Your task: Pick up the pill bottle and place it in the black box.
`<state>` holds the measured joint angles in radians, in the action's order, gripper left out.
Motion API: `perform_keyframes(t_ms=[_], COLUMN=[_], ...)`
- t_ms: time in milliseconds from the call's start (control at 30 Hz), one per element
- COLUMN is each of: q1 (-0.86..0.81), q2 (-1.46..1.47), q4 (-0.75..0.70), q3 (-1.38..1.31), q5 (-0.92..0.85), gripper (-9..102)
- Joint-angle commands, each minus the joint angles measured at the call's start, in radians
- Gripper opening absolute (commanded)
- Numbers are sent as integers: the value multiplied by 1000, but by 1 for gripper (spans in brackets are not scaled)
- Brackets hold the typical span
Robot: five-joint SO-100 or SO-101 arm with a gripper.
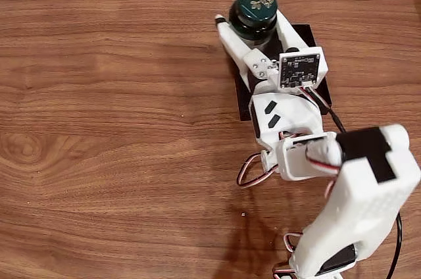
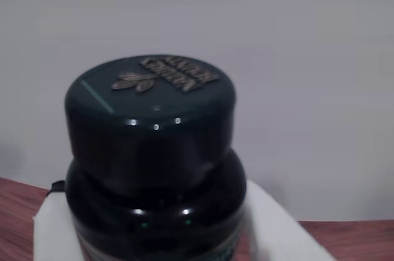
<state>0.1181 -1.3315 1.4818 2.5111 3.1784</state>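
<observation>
From the fixed view I saw the hand (image 1: 253, 29) clenched around the pill bottle (image 1: 253, 10), one white finger (image 1: 229, 37) on each side of it. The bottle was held upright, cap up, above the far edge of the black box (image 1: 245, 98), which lay on the wooden bench (image 1: 112, 114) under the arm. In the wrist view the bottle (image 2: 151, 150) sat close up, its green cap (image 2: 151, 107) facing me.

Dark green pill bottle (image 1: 254, 10) – cap up, upright – sits above the shallow black box (image 1: 245, 98).
</observation>
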Motion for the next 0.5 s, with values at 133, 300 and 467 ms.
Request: perform_keyframes(t_ms=[133, 300, 467], q1=[-64, -95, -115], q2=[123, 196, 241], q4=[107, 114, 89], q3=[-179, -236, -262], q5=[14, 11, 17], gripper=[14, 14, 16])
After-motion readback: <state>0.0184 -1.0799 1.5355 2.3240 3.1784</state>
